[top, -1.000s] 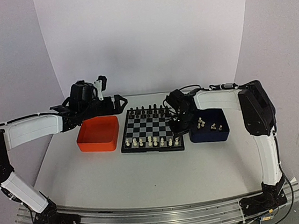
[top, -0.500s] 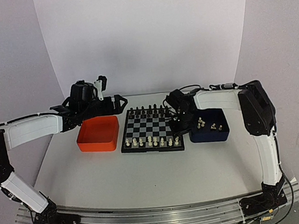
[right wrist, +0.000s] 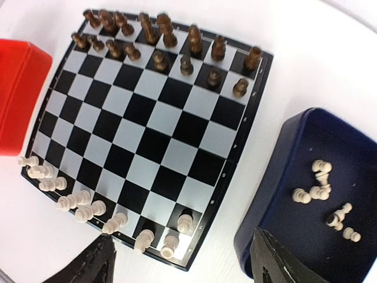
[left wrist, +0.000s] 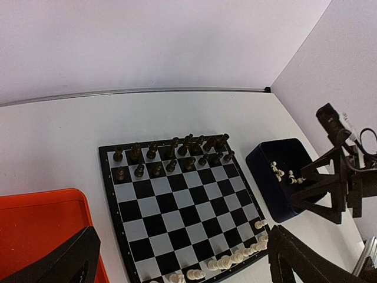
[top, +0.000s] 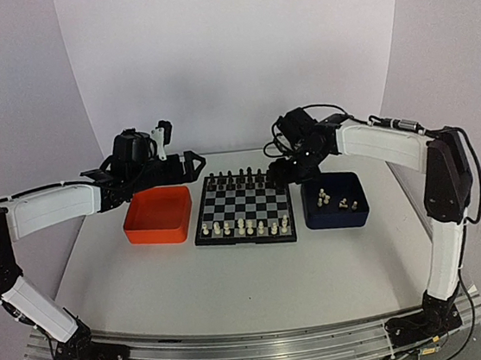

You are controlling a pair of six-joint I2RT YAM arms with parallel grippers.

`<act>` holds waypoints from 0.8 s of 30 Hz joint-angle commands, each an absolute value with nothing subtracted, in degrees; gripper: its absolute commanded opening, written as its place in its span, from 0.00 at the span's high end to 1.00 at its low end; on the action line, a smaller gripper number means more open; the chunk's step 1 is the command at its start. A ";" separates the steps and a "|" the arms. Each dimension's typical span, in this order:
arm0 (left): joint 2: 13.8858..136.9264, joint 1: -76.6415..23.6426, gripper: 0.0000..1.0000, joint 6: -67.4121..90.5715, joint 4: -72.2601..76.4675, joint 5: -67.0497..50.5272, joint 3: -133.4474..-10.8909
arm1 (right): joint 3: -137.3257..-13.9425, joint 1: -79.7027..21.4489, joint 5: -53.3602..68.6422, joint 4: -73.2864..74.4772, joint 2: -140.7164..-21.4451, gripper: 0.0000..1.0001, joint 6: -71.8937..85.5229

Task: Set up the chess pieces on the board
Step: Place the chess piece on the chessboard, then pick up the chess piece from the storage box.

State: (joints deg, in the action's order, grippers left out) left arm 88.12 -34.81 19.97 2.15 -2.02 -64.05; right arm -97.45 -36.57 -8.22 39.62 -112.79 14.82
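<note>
The board (top: 241,202) lies mid-table between two trays. Several cream-white chess pieces (top: 242,227) stand along its near edge; in the right wrist view that row (right wrist: 88,210) ends with a lone pawn (right wrist: 185,222) one rank in. More white pieces (right wrist: 318,187) lie in the dark blue tray (top: 337,212). My right gripper (top: 279,172) hovers open and empty above the board's far right corner; its fingers (right wrist: 97,265) frame the near right corner. My left gripper (top: 192,165) is open and empty, high beyond the orange tray, looking down on the board (left wrist: 177,203).
Black pieces (top: 236,180) fill the board's two far rows. The orange tray (top: 158,217) sits left of the board and shows nothing inside. The blue tray (right wrist: 277,194) stands close to the board's right side. Flat white walls stand at the table's back and sides.
My right gripper has opened and risen up and back from the board's near right corner. The left arm has not moved.
</note>
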 commanded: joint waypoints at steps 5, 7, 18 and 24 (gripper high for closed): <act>88.40 -34.47 0.00 19.49 4.61 -2.72 -66.54 | -92.87 -26.32 -9.71 38.75 -106.44 0.21 17.98; 88.64 -34.37 0.00 19.32 4.46 -2.77 -66.87 | -92.04 -23.47 -7.38 38.76 -107.45 0.21 18.79; 89.79 -34.04 0.00 19.01 3.39 -2.64 -68.16 | -97.49 -19.25 -7.18 38.84 -119.20 0.28 16.36; 90.51 -33.92 0.00 19.07 2.49 -2.23 -68.93 | -101.62 -18.69 -6.34 38.85 -124.80 0.40 15.92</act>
